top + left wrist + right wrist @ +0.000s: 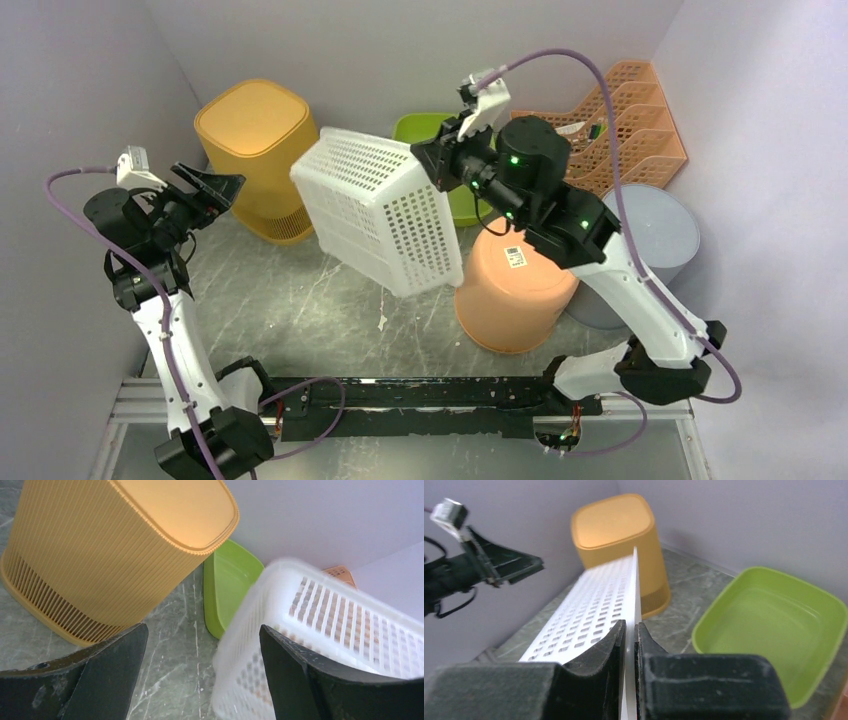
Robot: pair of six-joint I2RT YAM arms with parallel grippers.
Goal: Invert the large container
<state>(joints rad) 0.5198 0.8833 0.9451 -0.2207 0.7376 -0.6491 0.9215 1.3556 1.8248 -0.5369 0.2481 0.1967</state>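
A: Large container, what did it look like?
B: White basket, plastic, rows of small slots over every wall showing, tapered body. It hung mid-table, tilted, and looked lifted off the marbled table.

A: Who had it?
B: Right gripper. In the right wrist view the fingers were pressed onto one thin wall edge of the basket, pinching it between them. Left gripper was off to the left, apart from the basket, fingers spread wide with nothing between them.

A: Around it?
B: Yellow ribbed bin standing bottom-up just beside the basket's far-left end. Green tray behind it by the back wall. Peach bucket, also bottom-up and labelled, at the near-right; the basket's lower end overlapped it in the top view. Grey bucket and orange file rack farther right.

A: Anything blocking?
B: The yellow bin and the peach bucket crowded both ends. The right arm covered the gripped edge from above.

A: Heading, long axis?
B: Long axis ran diagonally, narrow end far-left toward the yellow bin, wide end near-right and lower. Which way the mouth faced, couldn't tell.
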